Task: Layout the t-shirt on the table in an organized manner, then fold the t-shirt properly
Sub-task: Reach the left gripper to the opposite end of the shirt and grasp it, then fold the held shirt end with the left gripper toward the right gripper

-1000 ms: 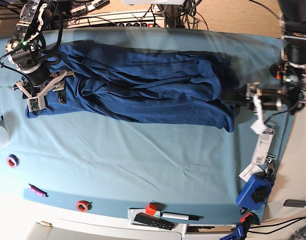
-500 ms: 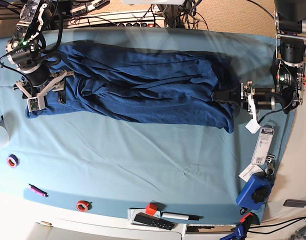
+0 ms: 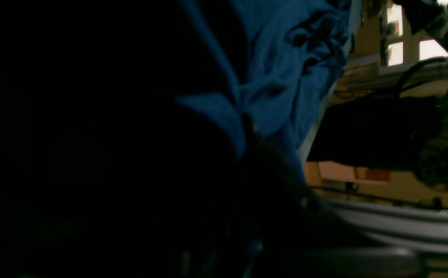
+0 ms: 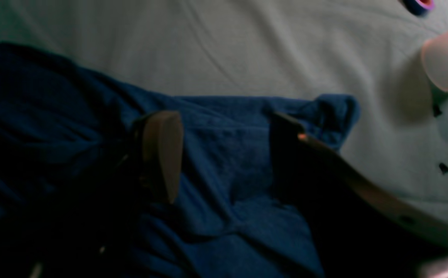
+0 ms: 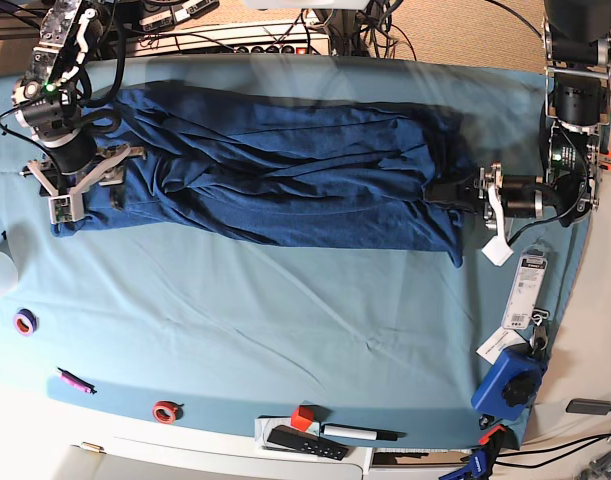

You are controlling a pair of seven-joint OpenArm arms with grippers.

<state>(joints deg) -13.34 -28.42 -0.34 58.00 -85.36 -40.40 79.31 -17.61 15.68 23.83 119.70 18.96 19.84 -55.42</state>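
From the base view I see the t-shirt point(image 5: 285, 170) stretched out lengthwise across the upper half of the frame, a long dark blue bundle full of creases and overlapping folds, lying on the table point(image 5: 285, 300) with its teal cloth bare below it. My left gripper point(image 5: 447, 192) sits at the right end of the shirt in that view, reaching in horizontally from the right edge, and its jaws are closed down on the fabric at that end; the left wrist view is mostly black, with rumpled blue cloth point(image 3: 285, 69) filling the upper middle and pressed right up against the lens, which fits a pinch on the shirt. My right gripper point(image 5: 85, 185) is at the upper left of the base view, over the shirt's other end. In the right wrist view its 2 fingers point(image 4: 162, 154) stand wide apart, both hovering above the blue fabric point(image 4: 224, 170) with a broad patch of shirt between them, and nothing is clamped; the shirt's corner point(image 4: 339, 112) curls up just past the right-hand finger, against the pale cloth. Along the lower edge of the base view I count a purple tape ring point(image 5: 25, 322) at the left, a pink marker point(image 5: 73, 380), a red tape ring point(image 5: 165, 410), a small red block point(image 5: 302, 417) and a black remote point(image 5: 305, 442), all well apart from the shirt. A blue clamp-like tool point(image 5: 510, 380) and some white tags point(image 5: 525, 295) lie at the lower right.
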